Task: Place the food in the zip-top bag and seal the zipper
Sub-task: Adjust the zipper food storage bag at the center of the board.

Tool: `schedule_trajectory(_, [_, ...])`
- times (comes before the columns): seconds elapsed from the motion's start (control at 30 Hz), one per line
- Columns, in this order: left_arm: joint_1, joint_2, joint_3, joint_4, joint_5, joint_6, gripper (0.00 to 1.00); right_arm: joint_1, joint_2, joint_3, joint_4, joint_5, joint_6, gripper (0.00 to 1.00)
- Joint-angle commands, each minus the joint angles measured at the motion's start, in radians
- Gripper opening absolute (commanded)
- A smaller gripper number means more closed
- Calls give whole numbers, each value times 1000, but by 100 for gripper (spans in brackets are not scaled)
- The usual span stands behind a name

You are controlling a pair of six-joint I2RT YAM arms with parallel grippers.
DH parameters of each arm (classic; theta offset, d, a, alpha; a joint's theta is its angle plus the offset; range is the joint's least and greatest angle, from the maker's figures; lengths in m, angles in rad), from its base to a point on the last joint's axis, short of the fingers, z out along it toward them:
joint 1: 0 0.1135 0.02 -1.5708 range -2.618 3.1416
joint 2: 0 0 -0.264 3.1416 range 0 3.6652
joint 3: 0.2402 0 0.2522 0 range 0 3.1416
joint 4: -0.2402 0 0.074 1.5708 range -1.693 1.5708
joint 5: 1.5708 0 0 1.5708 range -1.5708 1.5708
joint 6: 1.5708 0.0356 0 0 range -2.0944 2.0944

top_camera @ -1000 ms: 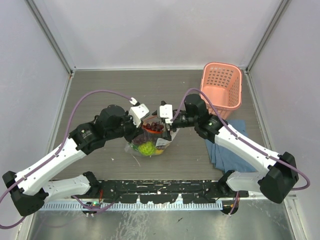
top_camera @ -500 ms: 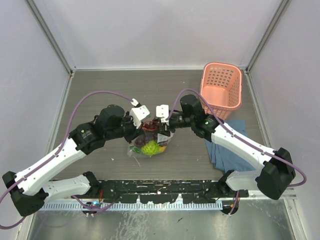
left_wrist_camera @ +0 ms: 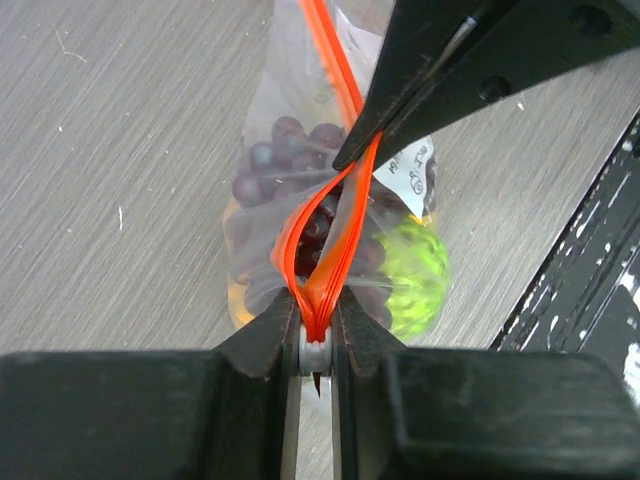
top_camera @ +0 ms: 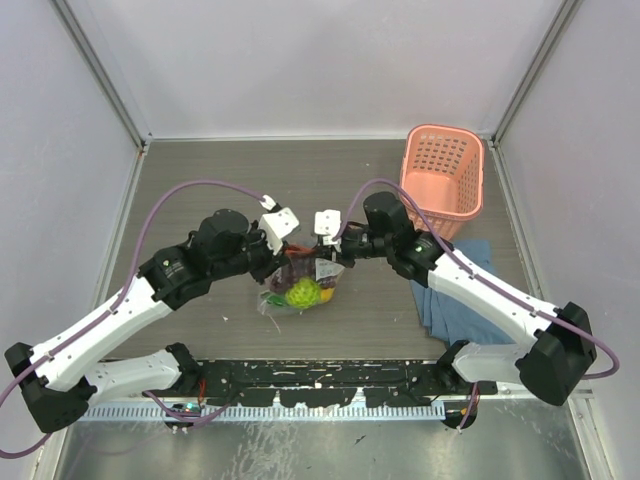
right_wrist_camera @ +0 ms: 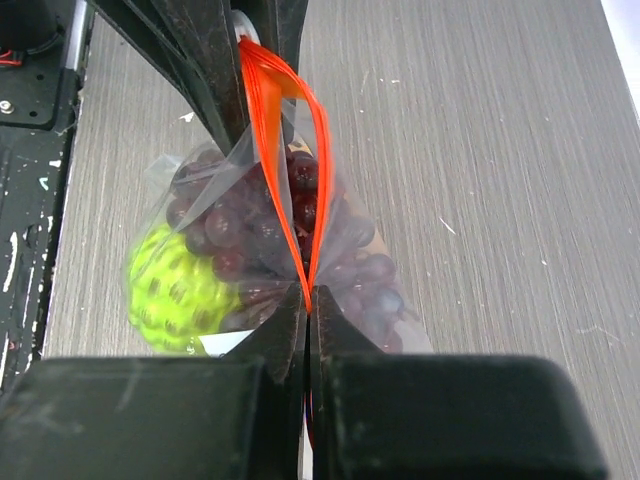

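Over the tabletop [top_camera: 200, 180], left jaws and right jaws each clamp the zipper [left_wrist_camera: 330, 262] of the zip-top bag [top_camera: 300, 292], food [right_wrist_camera: 250, 230] inside; it bows open between them, so sealing likely needs one pinch slid along.

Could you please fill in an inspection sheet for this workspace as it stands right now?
Surface: grey wood-grain table.
Job's things: zip-top bag holds grape bunch and green fruit; zipper gapes between the two grips.
Clutter: pink basket far right; blue cloth nearer, partly under the right arm.
Tools: left tool and right tool each shut on the zipper.
Cables: purple cable loops off each arm, clear of the bag.
Surroundings: white walls, metal frame posts.
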Motion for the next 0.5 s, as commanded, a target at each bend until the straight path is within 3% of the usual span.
schedule_trajectory(0.0, [38,-45,-25,175,-21,-46,28,-5,-74,-16,91,83,65,1])
schedule_trajectory(0.17, [153,-105,-114,304,86,-177,50,-4,-98,-59,147,125,142,1])
schedule_trajectory(0.47, [212,-172,-303,582,230,-343,63,-4,-128,-131,262,151,239,1])
